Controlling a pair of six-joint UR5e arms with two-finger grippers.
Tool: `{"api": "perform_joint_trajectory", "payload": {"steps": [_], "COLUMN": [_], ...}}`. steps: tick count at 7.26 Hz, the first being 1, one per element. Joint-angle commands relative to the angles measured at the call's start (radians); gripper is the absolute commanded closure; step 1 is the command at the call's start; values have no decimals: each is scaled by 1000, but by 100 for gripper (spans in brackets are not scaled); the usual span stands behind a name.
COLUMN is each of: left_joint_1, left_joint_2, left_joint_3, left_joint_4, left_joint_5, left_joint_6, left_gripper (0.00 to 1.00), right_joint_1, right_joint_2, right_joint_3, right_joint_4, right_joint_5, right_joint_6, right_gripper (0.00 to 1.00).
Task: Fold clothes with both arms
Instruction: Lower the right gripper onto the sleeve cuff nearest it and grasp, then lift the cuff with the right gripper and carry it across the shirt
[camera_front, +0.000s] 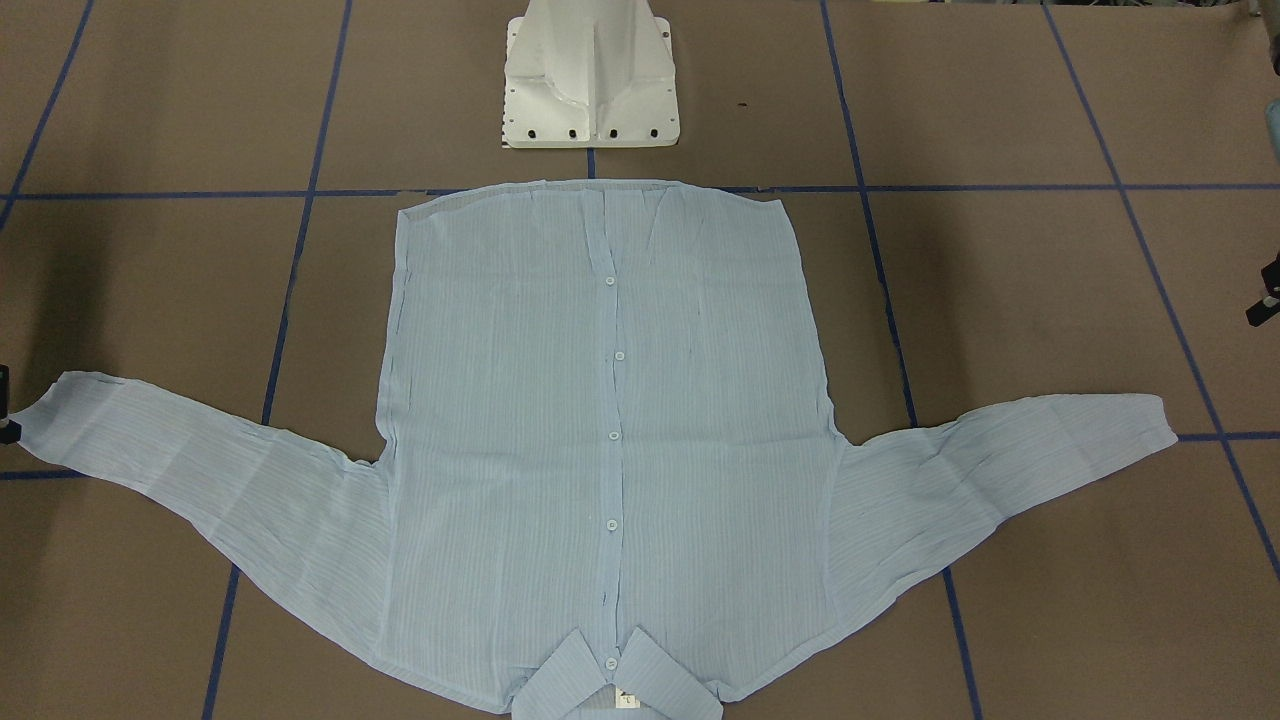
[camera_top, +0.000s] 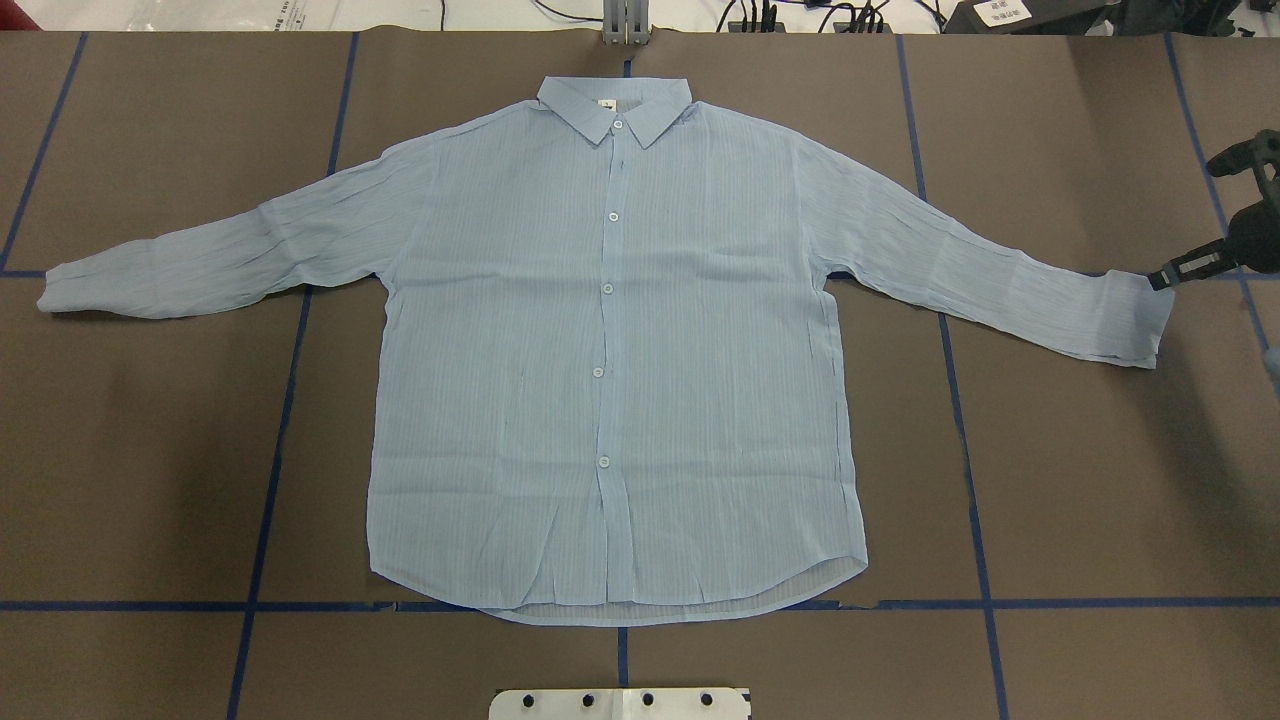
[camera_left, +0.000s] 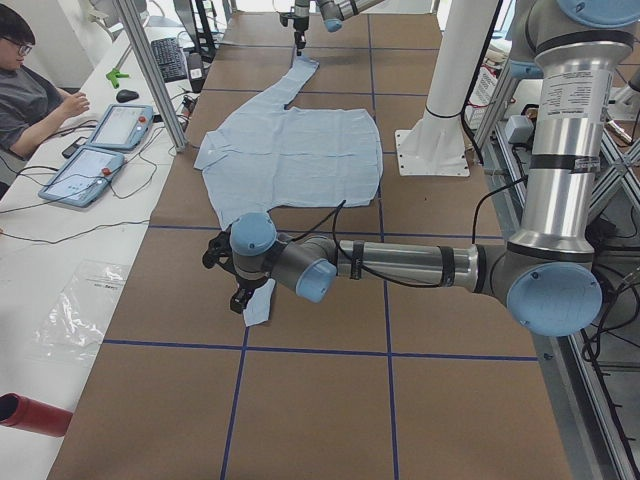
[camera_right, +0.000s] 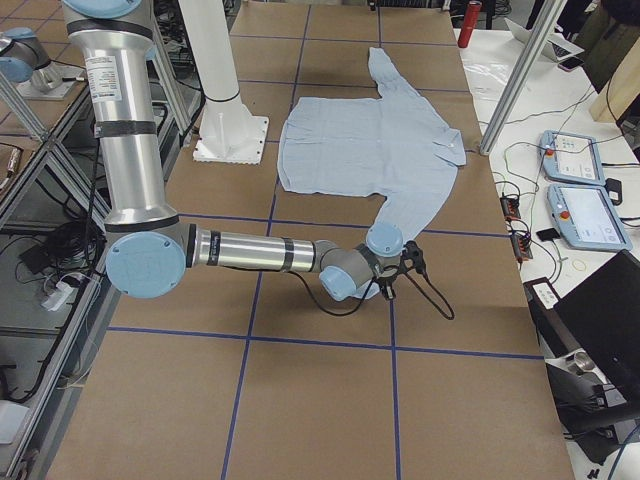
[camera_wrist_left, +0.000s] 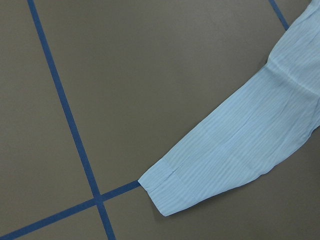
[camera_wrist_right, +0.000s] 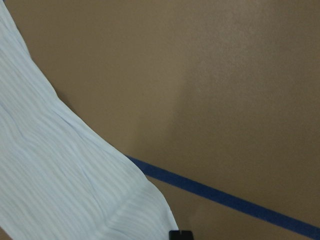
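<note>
Front view: thin light-blue pinstriped button-up shirt (camera_front: 600, 430) lies flat, buttons up, sleeves spread, on brown table w/ blue tape lines (camera_front: 1050, 300), hem toward white pedestal (camera_front: 590, 90). Overhead: right gripper (camera_top: 1175, 270) at one cuff's edge; grip can't tell. Left side view: left gripper (camera_left: 238, 300) high up near other cuff; open, empty.

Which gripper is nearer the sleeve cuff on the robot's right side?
Right. The right gripper is at that cuff's outer edge; the left gripper hovers high, just beyond the opposite sleeve's end, across the shirt.
</note>
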Motion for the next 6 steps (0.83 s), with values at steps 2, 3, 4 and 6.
{"api": "perform_joint_trajectory", "payload": {"steps": [2, 3, 4, 6], "left_joint_1": [0, 0, 0, 0], "left_joint_2": [-3, -9, -12, -16], "left_joint_3": [0, 0, 1, 12], "left_joint_4": [-1, -1, -1, -1], "left_joint_5": [3, 3, 4, 4], "left_joint_6": [3, 0, -3, -3], "left_gripper": [0, 0, 0, 0], "right_joint_1": [-91, -134, -202, -389], "right_joint_2": [54, 124, 190, 328], "right_joint_3": [212, 221, 224, 209], "right_joint_4": [-6, -2, -3, -15], "right_joint_5": [0, -30, -113, -359], "right_joint_6": [449, 595, 687, 896], "right_gripper": [100, 100, 100, 100]}}
